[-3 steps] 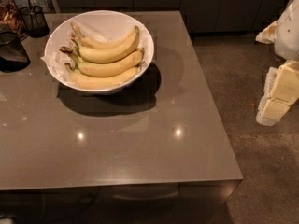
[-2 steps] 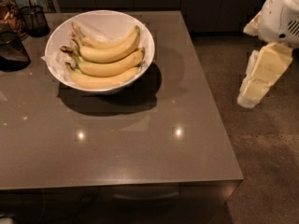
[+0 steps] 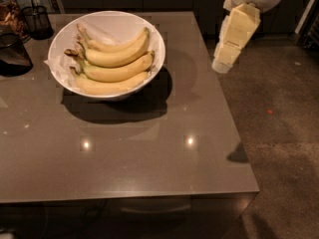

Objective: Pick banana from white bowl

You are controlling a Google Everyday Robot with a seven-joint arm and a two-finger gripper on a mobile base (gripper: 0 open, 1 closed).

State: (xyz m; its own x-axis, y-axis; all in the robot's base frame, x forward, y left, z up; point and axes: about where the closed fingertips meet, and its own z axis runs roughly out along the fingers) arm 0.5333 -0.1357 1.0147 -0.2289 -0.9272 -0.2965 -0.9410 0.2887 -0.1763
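Tool [image 3: 223, 63] high beyond table [image 3: 149, 158] right edge, touching nothing, opening unclear; banana [image 3: 117, 59] in white bowl [image 3: 119, 18].

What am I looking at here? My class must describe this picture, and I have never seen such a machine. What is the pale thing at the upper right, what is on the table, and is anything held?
There is one picture, from a camera looking down on a table. The pale thing at the upper right is the gripper, the hand of a robot; it hangs near the table's right edge, touching nothing. On the table stands a white bowl lined with paper, with several bananas in it. A dark wire cup stands at the far left. The gripper holds no banana; all lie in the bowl.
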